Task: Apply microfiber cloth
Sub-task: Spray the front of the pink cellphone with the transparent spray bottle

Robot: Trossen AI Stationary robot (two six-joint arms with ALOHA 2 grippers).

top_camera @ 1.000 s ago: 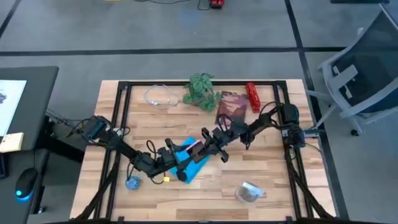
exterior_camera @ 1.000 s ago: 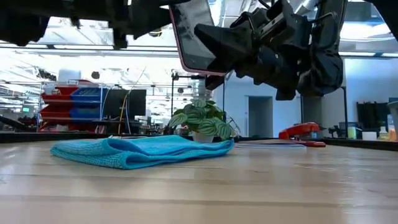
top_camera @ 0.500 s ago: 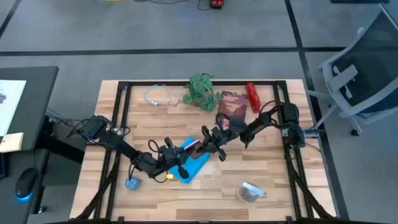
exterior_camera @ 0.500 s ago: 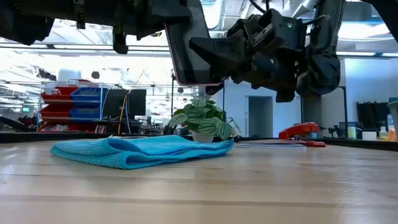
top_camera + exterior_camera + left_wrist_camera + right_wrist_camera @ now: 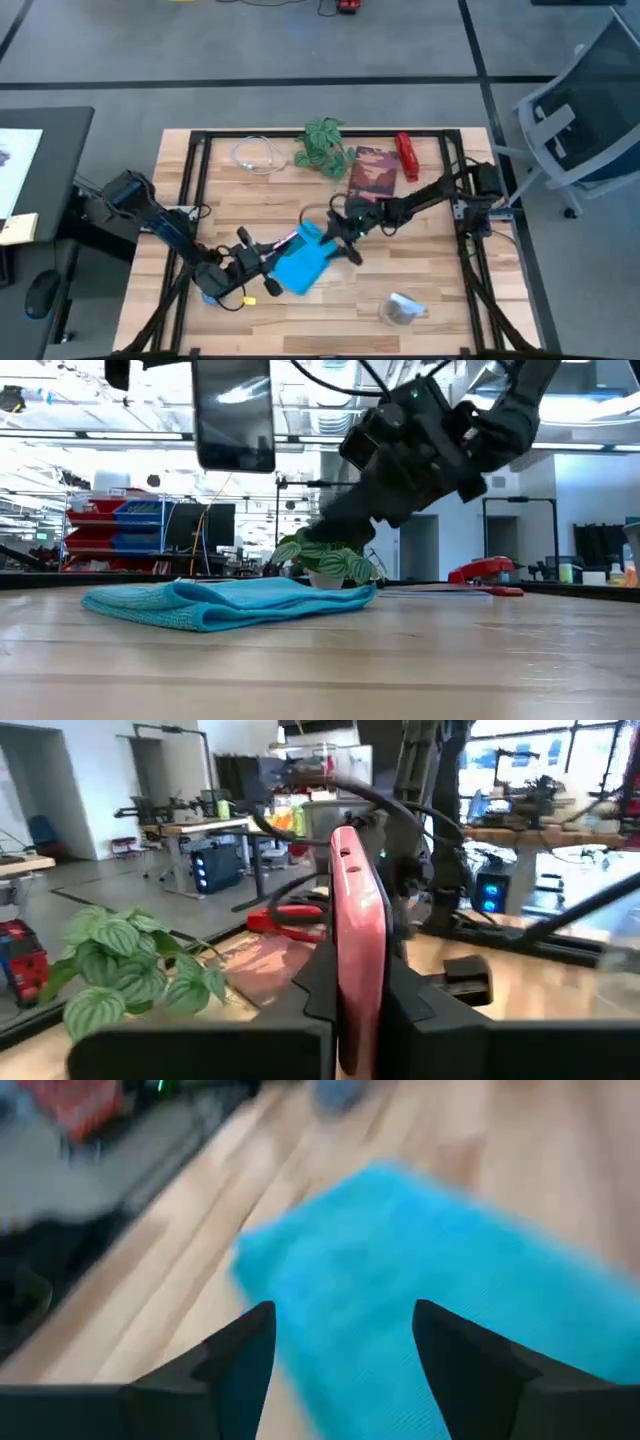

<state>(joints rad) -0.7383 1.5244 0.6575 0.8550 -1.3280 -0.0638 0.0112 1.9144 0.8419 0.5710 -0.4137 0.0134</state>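
The sky-blue microfiber cloth (image 5: 305, 263) lies loosely folded on the table (image 5: 230, 603). My right gripper (image 5: 334, 236) hangs open over the cloth's far end, tipped down at it; the right wrist view shows the cloth (image 5: 400, 1270) just below the spread fingers (image 5: 345, 1350). My left gripper (image 5: 263, 256) is shut on a black phone in a pink-red case (image 5: 286, 243). The phone (image 5: 235, 415) is high above the cloth's left part, its screen toward the table's near edge. My left gripper pinches the phone between its two fingers (image 5: 318, 982), one on each flat face (image 5: 356, 970), so the case's edge shows between them. It reaches in roughly level from the table's left. The phone hangs upright and clear of cloth and table, its lower end (image 5: 236, 460) free.
A potted plant (image 5: 325, 146), a brown book (image 5: 372, 171) and a red stapler (image 5: 406, 155) stand at the far side, a coiled cable (image 5: 255, 155) at far left. A small blue ball (image 5: 211, 292) lies near left, a crumpled grey thing (image 5: 400, 310) near right.
The phone has passed from my right gripper to my left. The left gripper has shut on it and drawn it toward the table's left, where it now hangs upright. The right gripper has opened, let go and tipped down toward the cloth.
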